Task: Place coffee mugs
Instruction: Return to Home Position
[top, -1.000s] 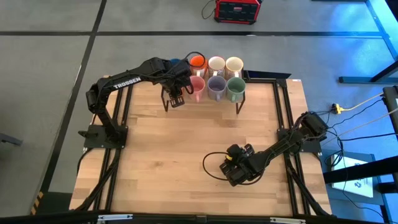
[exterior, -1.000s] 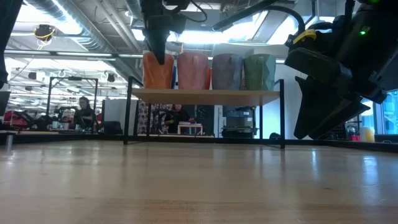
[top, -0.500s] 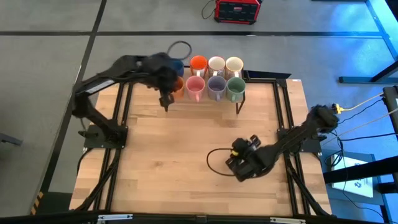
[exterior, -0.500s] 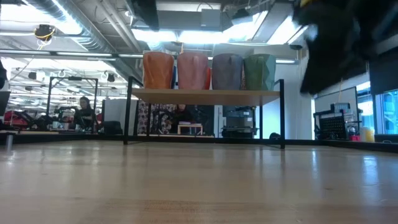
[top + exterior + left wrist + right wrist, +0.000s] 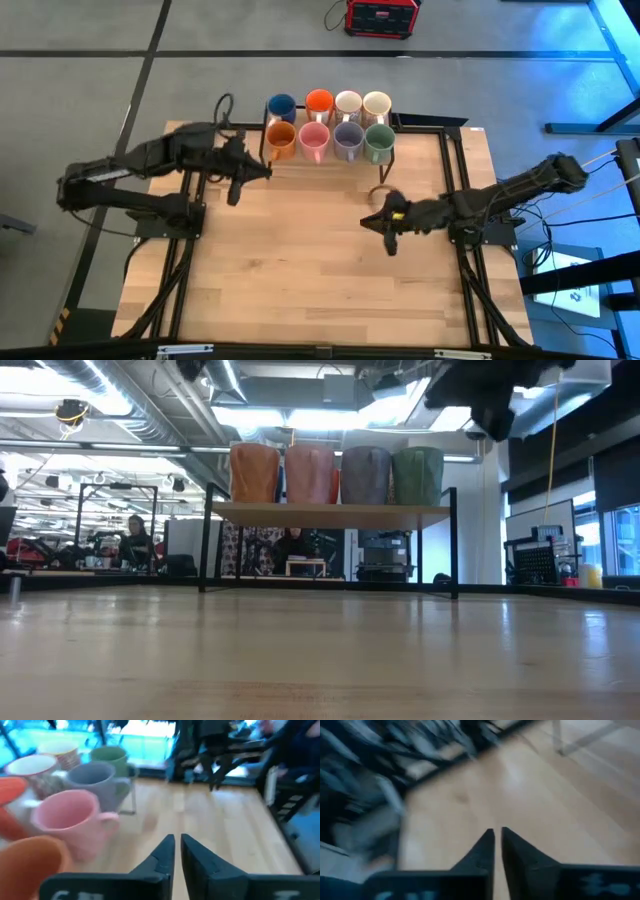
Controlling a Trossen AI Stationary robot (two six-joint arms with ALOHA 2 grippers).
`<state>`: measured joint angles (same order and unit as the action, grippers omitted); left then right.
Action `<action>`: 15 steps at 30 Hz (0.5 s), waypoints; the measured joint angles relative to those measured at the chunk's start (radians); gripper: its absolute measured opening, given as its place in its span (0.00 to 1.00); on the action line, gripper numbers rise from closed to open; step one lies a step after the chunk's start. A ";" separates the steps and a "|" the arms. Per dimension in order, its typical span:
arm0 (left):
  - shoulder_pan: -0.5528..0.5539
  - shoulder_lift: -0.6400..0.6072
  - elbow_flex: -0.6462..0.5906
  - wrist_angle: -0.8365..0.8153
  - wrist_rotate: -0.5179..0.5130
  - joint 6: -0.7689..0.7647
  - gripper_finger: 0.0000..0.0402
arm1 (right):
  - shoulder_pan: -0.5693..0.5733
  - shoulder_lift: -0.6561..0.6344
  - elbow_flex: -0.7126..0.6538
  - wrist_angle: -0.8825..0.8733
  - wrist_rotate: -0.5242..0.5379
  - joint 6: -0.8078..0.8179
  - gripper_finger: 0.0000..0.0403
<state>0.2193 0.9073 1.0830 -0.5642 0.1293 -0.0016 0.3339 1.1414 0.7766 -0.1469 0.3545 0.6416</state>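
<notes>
- All eight coffee mugs (image 5: 347, 120) stand on the shelf (image 5: 330, 512) at the 12 o'clock edge of the table (image 5: 300, 290). The blue mug (image 5: 281, 104), red-orange mug (image 5: 319, 100), white mug (image 5: 347, 101) and cream mug (image 5: 376, 101) are behind. The amber orange mug (image 5: 281, 139), pink mug (image 5: 314, 138), lavender mug (image 5: 347, 138) and green mug (image 5: 377, 139) are in front
- The left gripper (image 5: 233, 192) hovers at about 10 o'clock from the table's middle, near the shelf's left end. Its fingers (image 5: 161, 856) are pinched to a thin slit with nothing between them
- The right gripper (image 5: 389, 243) hangs at about 3 o'clock, apart from the shelf, its fingers (image 5: 481, 851) likewise nearly touching and empty
- Risk, as I judge it: a swing of the left gripper toward 1 o'clock could clip the amber orange mug or the shelf's post and upset the row
- The right arm's cable loop (image 5: 380, 192) lies near the shelf's leg and might snag there
- The low view shows the four front mugs, hiding most of the back row that the high view lays out. It alone shows a person (image 5: 131, 536) in the room behind
- Only the wrist views reveal the finger gaps
</notes>
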 joint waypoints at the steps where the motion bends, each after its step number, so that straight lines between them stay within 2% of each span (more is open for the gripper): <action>1: 0.000 -0.033 -0.052 0.052 0.018 -0.012 0.05 | -0.023 -0.031 -0.052 0.095 -0.057 -0.018 0.05; 4: -0.001 -0.116 -0.193 0.128 0.045 -0.022 0.01 | -0.071 -0.126 -0.192 0.334 -0.152 -0.049 0.03; 7: -0.001 -0.184 -0.291 0.166 0.040 -0.024 0.01 | -0.090 -0.230 -0.296 0.489 -0.166 -0.087 0.07; 10: -0.001 -0.238 -0.351 0.167 -0.021 -0.015 0.03 | -0.094 -0.341 -0.356 0.479 -0.150 -0.099 0.08; 13: 0.000 -0.266 -0.377 0.164 -0.097 0.000 0.04 | -0.093 -0.426 -0.378 0.439 -0.085 -0.093 0.08; 15: 0.000 -0.281 -0.398 0.184 -0.105 -0.019 0.04 | -0.093 -0.468 -0.377 0.430 -0.078 -0.090 0.08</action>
<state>0.2190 0.6259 0.6845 -0.3804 0.0240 -0.0201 0.2410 0.6738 0.3996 0.2827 0.2764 0.5516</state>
